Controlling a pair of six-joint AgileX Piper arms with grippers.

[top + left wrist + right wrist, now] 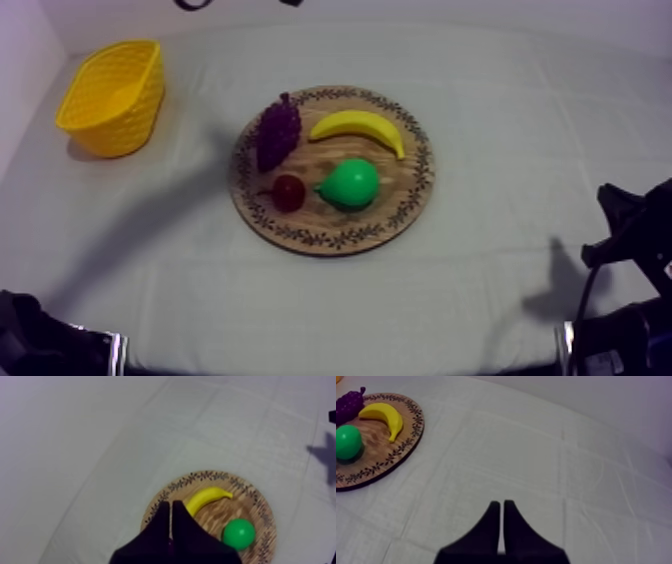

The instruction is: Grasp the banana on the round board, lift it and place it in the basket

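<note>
Two empty hands, left hand [170,504] and right hand [501,503], sit clenched well apart from the wooden board [331,240], its banana [358,126] not yet approached.

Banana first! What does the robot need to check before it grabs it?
1. Banana lies free on the wooden board: ok.
2. Yellow basket upright, mouth open: ok.
3. Left gripper open for a grasp: not ok, shut on nothing.
4. Right gripper clear of the board, over bare cloth: ok.
5. Gap between banana and grapes: ok, small.
</note>
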